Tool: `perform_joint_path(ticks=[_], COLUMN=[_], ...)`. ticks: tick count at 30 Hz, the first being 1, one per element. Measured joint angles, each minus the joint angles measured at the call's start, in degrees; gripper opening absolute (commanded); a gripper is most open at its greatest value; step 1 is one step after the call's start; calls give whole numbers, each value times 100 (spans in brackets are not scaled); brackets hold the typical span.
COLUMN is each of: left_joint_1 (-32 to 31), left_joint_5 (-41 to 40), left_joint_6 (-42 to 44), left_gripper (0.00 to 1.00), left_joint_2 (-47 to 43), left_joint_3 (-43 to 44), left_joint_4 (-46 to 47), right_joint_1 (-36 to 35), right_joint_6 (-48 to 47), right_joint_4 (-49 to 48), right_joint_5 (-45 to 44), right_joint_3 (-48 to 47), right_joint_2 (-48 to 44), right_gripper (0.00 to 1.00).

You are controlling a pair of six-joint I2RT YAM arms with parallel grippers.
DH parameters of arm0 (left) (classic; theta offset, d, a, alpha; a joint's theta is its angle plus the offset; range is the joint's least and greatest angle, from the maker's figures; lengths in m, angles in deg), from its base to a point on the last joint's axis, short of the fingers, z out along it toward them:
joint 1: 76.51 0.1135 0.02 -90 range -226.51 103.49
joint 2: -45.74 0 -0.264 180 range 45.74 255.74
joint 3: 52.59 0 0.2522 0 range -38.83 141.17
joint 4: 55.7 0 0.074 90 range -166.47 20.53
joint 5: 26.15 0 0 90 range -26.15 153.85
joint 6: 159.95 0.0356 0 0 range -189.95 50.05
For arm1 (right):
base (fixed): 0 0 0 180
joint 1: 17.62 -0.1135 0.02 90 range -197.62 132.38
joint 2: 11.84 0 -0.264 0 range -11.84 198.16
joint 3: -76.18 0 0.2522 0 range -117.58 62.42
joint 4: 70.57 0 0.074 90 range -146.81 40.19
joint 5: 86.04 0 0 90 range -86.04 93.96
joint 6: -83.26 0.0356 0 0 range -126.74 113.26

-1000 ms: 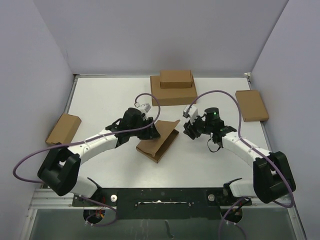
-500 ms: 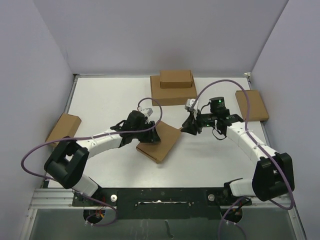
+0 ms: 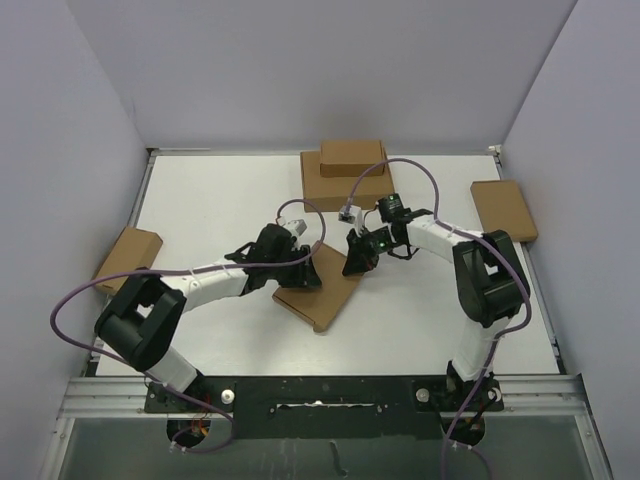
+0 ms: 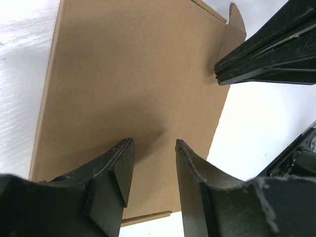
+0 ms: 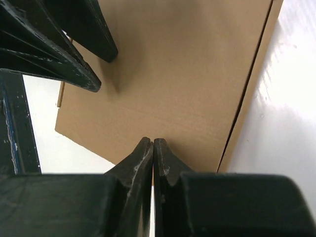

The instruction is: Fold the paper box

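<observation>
My left gripper (image 3: 306,270) stands part open with nothing between its fingers (image 4: 118,173); through the gap I see only bare cardboard. The box (image 3: 318,288) lies flat on the table (image 3: 200,200) directly under these jaws and stretches away ahead of them. I cannot tell whether the tips press on the panel or hang just over it. A crease (image 4: 206,111) runs down the panel just right of my jaws. At its far end, ahead and to the right, a small tab (image 4: 236,22) sticks up.

My right gripper (image 3: 352,262) is clenched, finger flat against finger, with nothing caught between. Its tips are over the same box (image 5: 187,74), which spreads out ahead of them. The box's long folded edge runs just to the right of these jaws, with white table beyond it. Whether these tips touch the cardboard I cannot tell either.

The two grippers meet over the box. From my left jaws, the right gripper's shut fingers (image 4: 266,59) come in ahead and to the right. From my right jaws, the left ones (image 5: 74,44) reach in ahead and to the left.

Well ahead of both jaws sits a stack (image 3: 345,180) of two cartons. A left carton (image 3: 127,257) lies far off to the left of my left jaws. A right carton (image 3: 503,210) lies well off to the right of my right jaws.
</observation>
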Motion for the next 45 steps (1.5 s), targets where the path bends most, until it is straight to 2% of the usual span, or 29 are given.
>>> perform_joint_path(ticks=[8, 12, 21, 26, 28, 31, 32, 35, 38, 41, 45], left_joint_1=[2, 2, -4, 26, 61, 227, 328, 730, 1244, 1613, 1735], left_joint_5=[87, 125, 90, -79, -188, -356, -387, -352, -131, 111, 422], left_joint_6=[-17, -20, -2, 74, 142, 240, 262, 238, 140, 96, 92], left_gripper=[38, 39, 49, 62, 73, 96, 98, 98, 98, 98, 96], left_joint_2=[155, 173, -57, -721, -1062, -1770, -1996, -2374, -2422, -2332, -1897], left_joint_3=[0, 0, 4, -7, -72, -516, -721, -1248, -1598, -1709, -1703], left_joint_4=[173, 219, 48, -105, -79, 160, 225, 385, 490, 522, 776], right_joint_1=[0, 2, 203, 345, 415, 531, 577, 697, 800, 787, 459], right_joint_6=[2, 0, 59, 216, 350, 562, 612, 702, 741, 780, 761], right_joint_4=[264, 321, 310, 142, -17, -153, -162, -179, -199, -221, -142], right_joint_5=[-358, -389, 160, 586, 756, 918, 944, 977, 1093, 1209, 1222], right_joint_3=[-133, -138, -122, -103, -2, 243, 310, 356, 356, 356, 269], right_joint_2=[192, 223, -42, -372, -398, -398, -398, -396, -391, -385, -195], right_gripper=[3, 10, 19, 22, 24, 30, 30, 30, 23, 13, 10])
